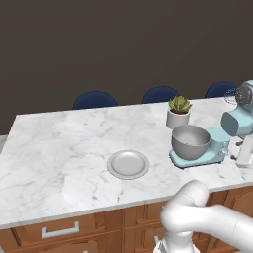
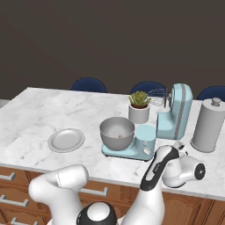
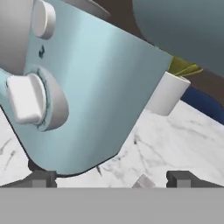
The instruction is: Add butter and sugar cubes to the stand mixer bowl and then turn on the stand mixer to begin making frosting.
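The light blue stand mixer point(image 2: 176, 115) stands at the right of the marble counter with its head tilted up and its whisk point(image 2: 157, 93) clear of the bowl. On its flat base sits the grey stand mixer bowl point(image 2: 117, 132), and a small tan speck point(image 2: 121, 136) lies inside. The butter is out of view. My gripper point(image 3: 113, 179) is open, fingertips point(image 3: 41, 178) wide apart, low and close beside the mixer's column. A white knob point(image 3: 26, 98) and a round button point(image 3: 41, 17) are close ahead on the left. From the left base view, my hand point(image 1: 243, 152) is just right of the mixer base.
A shallow grey plate point(image 1: 128, 164) lies mid-counter, left of the bowl. A white pot with a succulent point(image 2: 139, 107) stands behind the bowl. A tall grey canister point(image 2: 209, 125) is right of the mixer. Blue chairs point(image 1: 95, 100) line the far edge.
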Robot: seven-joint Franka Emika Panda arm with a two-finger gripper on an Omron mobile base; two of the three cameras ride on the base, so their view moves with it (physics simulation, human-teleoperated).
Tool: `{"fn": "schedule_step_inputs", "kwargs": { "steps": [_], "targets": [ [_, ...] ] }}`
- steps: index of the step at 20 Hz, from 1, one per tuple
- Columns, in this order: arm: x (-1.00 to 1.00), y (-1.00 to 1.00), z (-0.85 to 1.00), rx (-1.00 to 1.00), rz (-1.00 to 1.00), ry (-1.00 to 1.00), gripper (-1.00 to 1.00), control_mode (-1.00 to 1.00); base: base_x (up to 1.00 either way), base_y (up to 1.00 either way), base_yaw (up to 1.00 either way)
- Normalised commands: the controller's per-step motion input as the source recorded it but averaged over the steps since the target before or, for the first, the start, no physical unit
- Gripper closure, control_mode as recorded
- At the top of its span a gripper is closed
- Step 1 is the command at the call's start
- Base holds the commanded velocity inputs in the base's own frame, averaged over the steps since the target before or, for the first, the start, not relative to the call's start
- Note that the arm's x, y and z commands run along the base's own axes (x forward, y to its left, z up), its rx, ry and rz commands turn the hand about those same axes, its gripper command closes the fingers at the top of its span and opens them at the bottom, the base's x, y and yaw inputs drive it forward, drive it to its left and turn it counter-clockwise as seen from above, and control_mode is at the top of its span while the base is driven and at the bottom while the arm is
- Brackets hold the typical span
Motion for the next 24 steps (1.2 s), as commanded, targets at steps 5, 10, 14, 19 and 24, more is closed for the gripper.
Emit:
{"fn": "schedule_step_inputs", "kwargs": {
  "steps": [5, 10, 14, 19, 24],
  "targets": [
    [0.26, 0.03, -0.37, 0.02, 0.02, 0.08, -1.00, -1.00, 0.00, 0.00, 0.00],
    [0.12, 0.00, -0.34, 0.06, 0.02, 0.00, -1.00, -1.00, 0.00, 0.00, 0.00],
    [0.03, 0.00, -0.30, 0.09, 0.03, -0.02, -1.00, -1.00, 0.00, 0.00, 0.00],
    [0.09, -0.07, -0.18, 0.09, 0.05, -0.03, -1.00, -1.00, 0.00, 0.00, 0.00],
    [0.14, -0.11, -0.19, 0.07, 0.06, -0.04, -1.00, -1.00, 0.00, 0.00, 0.00]
  ]
}}
